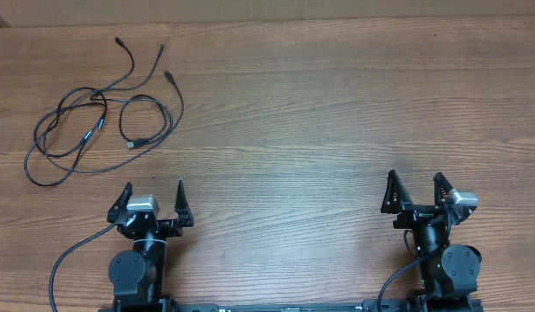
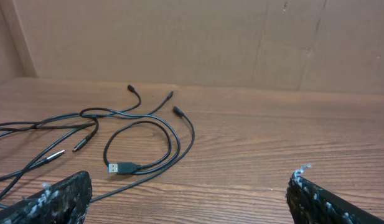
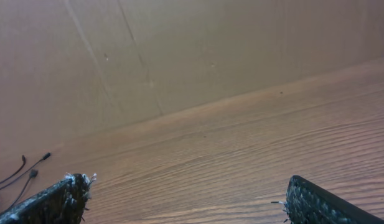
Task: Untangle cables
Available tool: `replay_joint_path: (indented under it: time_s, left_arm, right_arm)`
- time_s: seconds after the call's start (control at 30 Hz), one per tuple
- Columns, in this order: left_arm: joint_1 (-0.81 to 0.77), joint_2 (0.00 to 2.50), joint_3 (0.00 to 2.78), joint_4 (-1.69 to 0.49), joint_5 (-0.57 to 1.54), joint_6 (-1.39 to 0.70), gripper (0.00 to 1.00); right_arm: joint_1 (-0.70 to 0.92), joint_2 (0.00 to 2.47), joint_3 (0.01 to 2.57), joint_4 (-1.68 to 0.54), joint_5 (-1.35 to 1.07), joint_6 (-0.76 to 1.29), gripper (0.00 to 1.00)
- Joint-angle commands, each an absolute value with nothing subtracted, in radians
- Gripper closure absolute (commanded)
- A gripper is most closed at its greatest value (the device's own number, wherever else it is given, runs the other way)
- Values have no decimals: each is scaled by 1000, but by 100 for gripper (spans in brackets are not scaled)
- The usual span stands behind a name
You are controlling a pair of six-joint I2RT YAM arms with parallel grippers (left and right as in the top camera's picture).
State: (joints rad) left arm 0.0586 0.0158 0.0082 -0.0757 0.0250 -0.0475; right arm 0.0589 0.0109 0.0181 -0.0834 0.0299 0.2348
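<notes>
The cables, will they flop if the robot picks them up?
Probably floppy: the cables lie in thin loose loops, so they should droop. Likely light, being so thin. They cross, so lifting one may drag the others.

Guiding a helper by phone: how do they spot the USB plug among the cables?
On the brown wooden table, look far left, where thin black cables lie in loose loops ahead of the left tool. At the end of the round loop nearest that tool lies the black USB plug, broad and flat where other ends are slim.
</notes>
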Motion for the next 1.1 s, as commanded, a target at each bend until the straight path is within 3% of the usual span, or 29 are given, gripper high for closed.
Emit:
replay_joint_path:
  time_s: [0.0,1.07]
  left_arm:
    - [54,4,5,-78,18,-22,0]
    - [54,4,5,-78,18,-22,1]
  right_arm:
    - [55,3,8,-81,28,231,0]
    - [55,3,8,-81,28,231,0]
